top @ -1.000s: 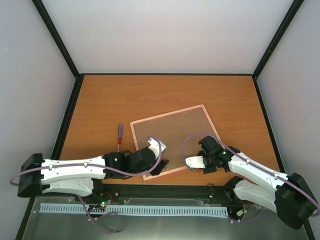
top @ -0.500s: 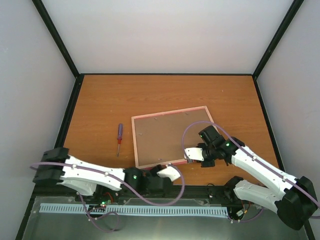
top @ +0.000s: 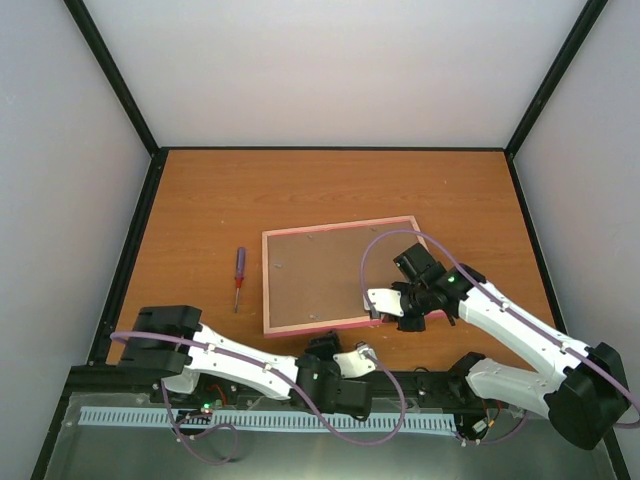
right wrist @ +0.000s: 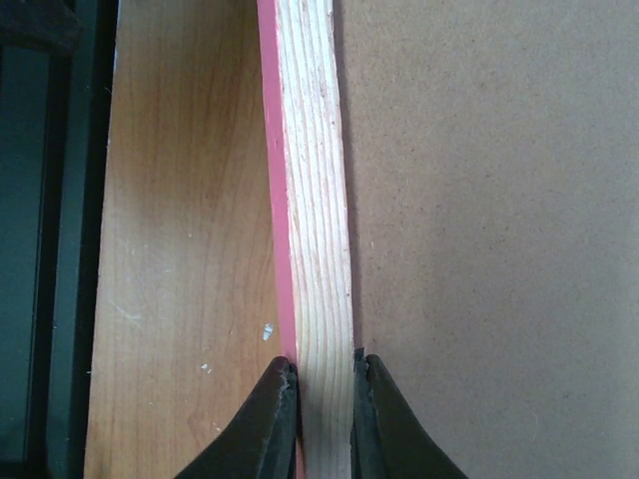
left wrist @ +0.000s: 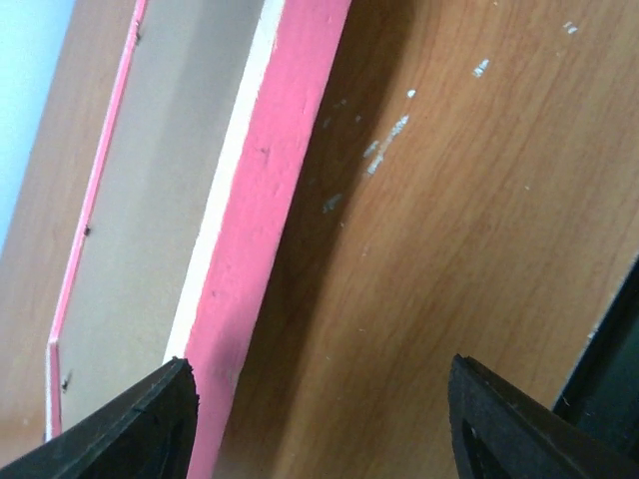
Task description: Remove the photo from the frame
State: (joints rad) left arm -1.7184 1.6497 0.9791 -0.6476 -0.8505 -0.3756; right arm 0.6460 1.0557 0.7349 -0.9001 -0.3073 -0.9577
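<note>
The screwdriver (top: pixel 238 278) lies alone on the counter (top: pixel 200 200). My left pincer (left wrist: pixel 319 429) is wide and holds nothing, just beside the frame (top: pixel 318 278). The frame lies back up, so the photo is hidden, probably under the brown board. My right pincer (right wrist: pixel 324 374) pinches the frame's near edge, I think to steady it.

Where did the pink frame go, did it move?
Yes. The frame turned: its near-left corner swung toward the screwdriver, so it sits squarer to the table edge.
</note>
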